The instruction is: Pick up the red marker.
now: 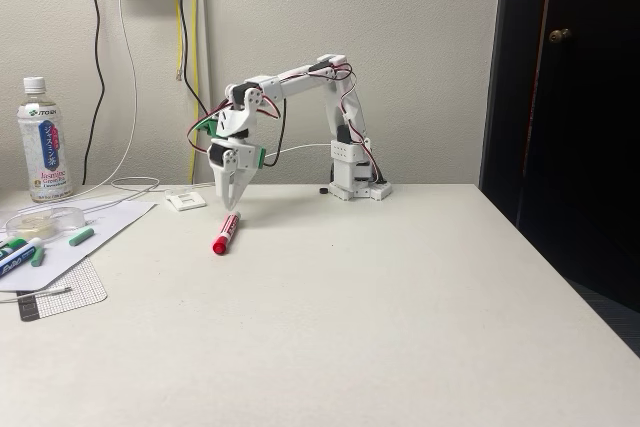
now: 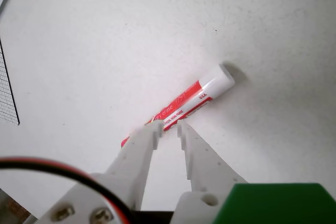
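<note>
1. One red marker (image 1: pixel 226 233) is recorded in the fixed view, lying flat on the white table (image 1: pixel 380 317), cap end toward the camera and body angled up toward the arm. The gripper (image 1: pixel 233 206) is pointed downward directly above the marker's far end, with its tips just over it; contact cannot be told from this angle. A bottle (image 1: pixel 44 140), a sheet of paper (image 1: pixel 85 237) with blue and green markers (image 1: pixel 22 249), and a gridded mat (image 1: pixel 62 292) are noted well apart at the left.

2. In the wrist view, the gripper (image 2: pixel 168 126) is seen with its jaws parted by a narrow gap, nothing held between them. The red marker (image 2: pixel 184 103) is laid diagonally, white end at upper right; both fingertips (image 2: pixel 153 128) overlap its lower-left portion.
</note>
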Robot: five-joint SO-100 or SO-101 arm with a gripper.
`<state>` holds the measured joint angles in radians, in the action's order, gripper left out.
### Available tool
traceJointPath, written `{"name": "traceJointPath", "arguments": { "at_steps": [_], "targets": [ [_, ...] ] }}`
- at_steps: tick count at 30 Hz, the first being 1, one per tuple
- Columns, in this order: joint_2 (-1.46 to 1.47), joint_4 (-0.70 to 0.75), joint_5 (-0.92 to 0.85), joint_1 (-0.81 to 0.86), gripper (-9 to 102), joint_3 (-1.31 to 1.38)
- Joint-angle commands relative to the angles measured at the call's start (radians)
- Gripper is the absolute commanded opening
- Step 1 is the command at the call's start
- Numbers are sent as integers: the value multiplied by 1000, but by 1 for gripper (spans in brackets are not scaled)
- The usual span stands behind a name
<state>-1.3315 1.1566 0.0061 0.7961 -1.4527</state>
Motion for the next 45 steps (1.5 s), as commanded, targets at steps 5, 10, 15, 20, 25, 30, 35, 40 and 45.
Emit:
{"name": "traceJointPath", "arguments": {
  "at_steps": [5,10,15,20,25,30,35,40,45],
  "targets": [
    [-5,-12,0,-20,15,43],
    [11,-17,-8,-20,24,43],
    [21,-21,38,-26,26,43],
    [21,-2,46,-12,27,37],
    [21,21,64,8,32,31],
    [5,23,43,23,31,2],
    [-20,21,137,21,32,-26],
    [-21,41,235,20,32,-31],
    [-9,41,304,23,31,-32]
  ]
}}
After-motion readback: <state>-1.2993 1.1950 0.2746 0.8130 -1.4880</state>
